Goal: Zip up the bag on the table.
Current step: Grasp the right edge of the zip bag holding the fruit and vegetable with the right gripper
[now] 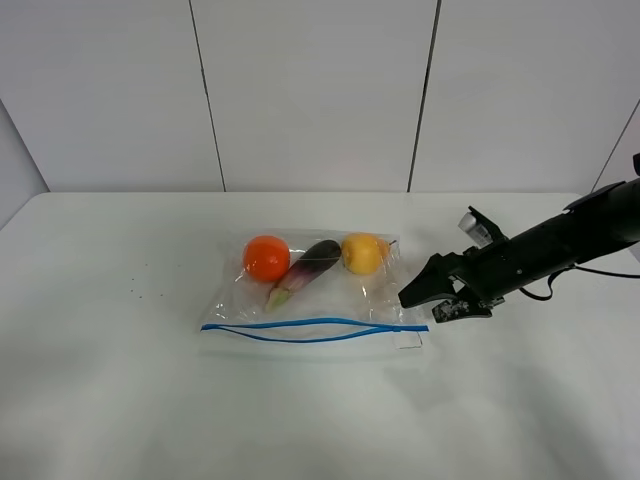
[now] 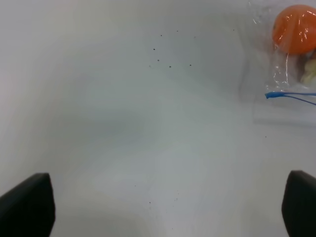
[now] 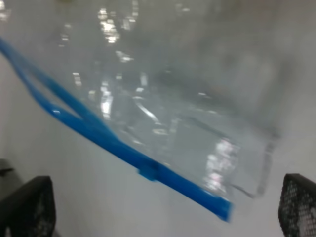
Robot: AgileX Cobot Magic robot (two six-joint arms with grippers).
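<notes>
Table [image 1: 100, 390]: white and matte. It carries everything, so I have a flat bed to press the seal against.
Left gripper [image 2: 163, 205]: out of the high view. My wrist camera shows its fingers set wide with nothing between them, over bare tabletop and well left of the load. I judge it is held back until the bag needs pinning.
Specks [image 2: 168, 54]: a few dark flecks on the surface between the left gripper and the bag. I take them for dirt and of no account.
Bag [image 1: 340, 300]: clear plastic, lying flat near the middle of the table with its mouth toward me and its left corner in the left wrist view.
Orange [image 1: 266, 257]: inside, at the closed far edge, left.
Eggplant [image 1: 310, 265]: inside, slanted, just beside the orange.
Yellow fruit [image 1: 362, 252]: inside, at the far right corner. All three items sit away from the mouth, which leaves the seal free to flatten.
Zipper strip [image 1: 310, 330]: blue, along the near edge. Its two tracks bow apart between the ends, so I log it as unzipped.
Nub [image 3: 149, 173]: a small blue lump on the strip near its right end. It may be a slider, but it is too blurred to say.
Right gripper [image 1: 425, 303]: jaws spread and empty, just beside the bag's right end and apart from it. I read this as lining up on the strip's end to start the closing run.
</notes>
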